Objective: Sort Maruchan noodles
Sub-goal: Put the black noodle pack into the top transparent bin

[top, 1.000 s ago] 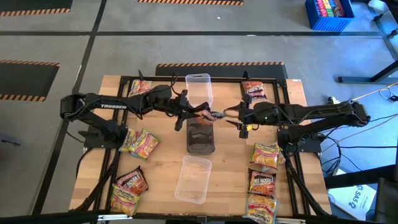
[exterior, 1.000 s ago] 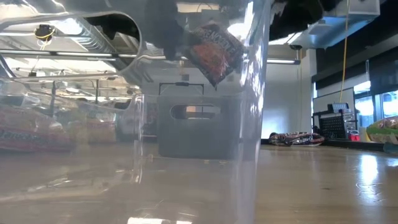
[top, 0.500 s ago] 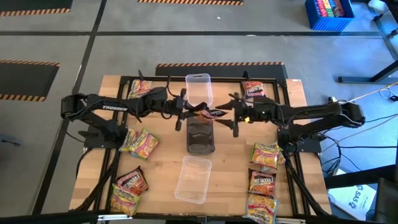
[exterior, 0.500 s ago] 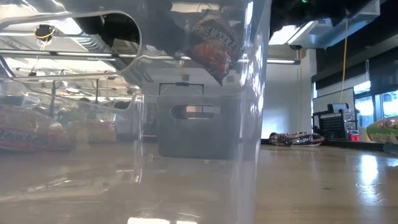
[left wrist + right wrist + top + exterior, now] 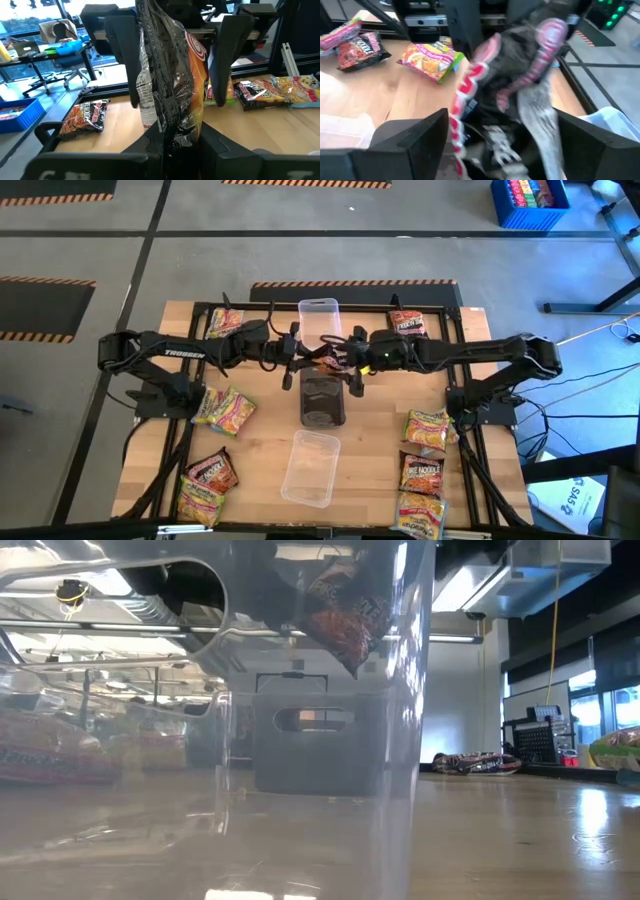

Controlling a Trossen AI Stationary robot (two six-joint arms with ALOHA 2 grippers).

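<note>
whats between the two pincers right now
A dark brown-red plastic noodle packet, gripped by the left pincer; the open right pincer straddles its far end, above the dark grey tray. The high view shows this.

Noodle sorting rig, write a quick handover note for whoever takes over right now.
Left gripper: shut on a dark noodle packet, held above the dark middle tray.
Right gripper: open, fingers on either side of that same packet.
Other packets: about nine lie on the table left and right of the trays, one at the far right corner.
Done: cannot tell what is in the dark tray; the near clear tray and far clear tray look empty.
Left: place the held packet, then sort the rest.
</note>
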